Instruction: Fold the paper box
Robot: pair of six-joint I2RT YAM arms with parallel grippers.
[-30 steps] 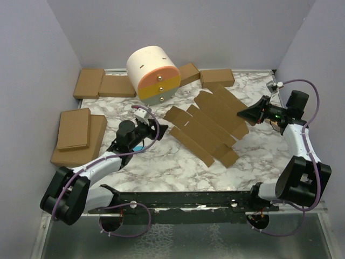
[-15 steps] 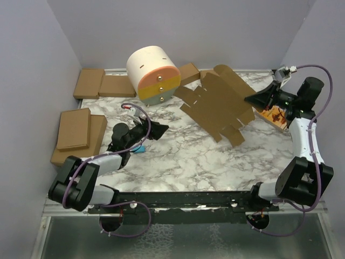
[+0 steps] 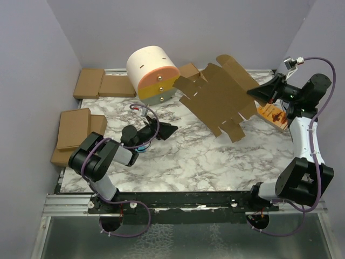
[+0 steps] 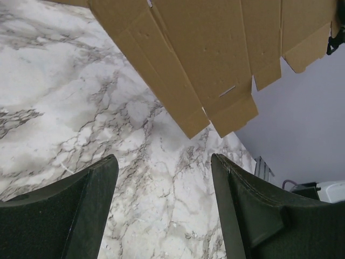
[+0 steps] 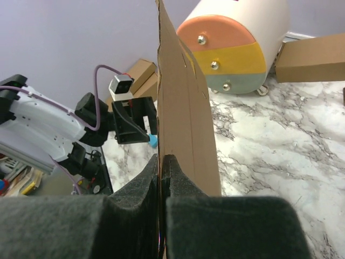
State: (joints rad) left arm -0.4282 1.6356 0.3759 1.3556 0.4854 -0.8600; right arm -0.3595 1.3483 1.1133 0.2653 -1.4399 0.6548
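Pinches the right edge of the unfolded box [image 3: 218, 97] in the right gripper [image 3: 252, 95], sheet tilted above the far right of the table [image 3: 188, 156]. Holds the left gripper [image 3: 170, 130] wide, empty, low at left

My left arm [image 3: 123, 156] and right arm [image 3: 303, 141] are white shells with black joints, each trailed by a purple cable [image 3: 329, 81]. My left gripper [image 4: 164, 167] has 2 dark, matte, wedge-shaped fingers [image 4: 59, 216].
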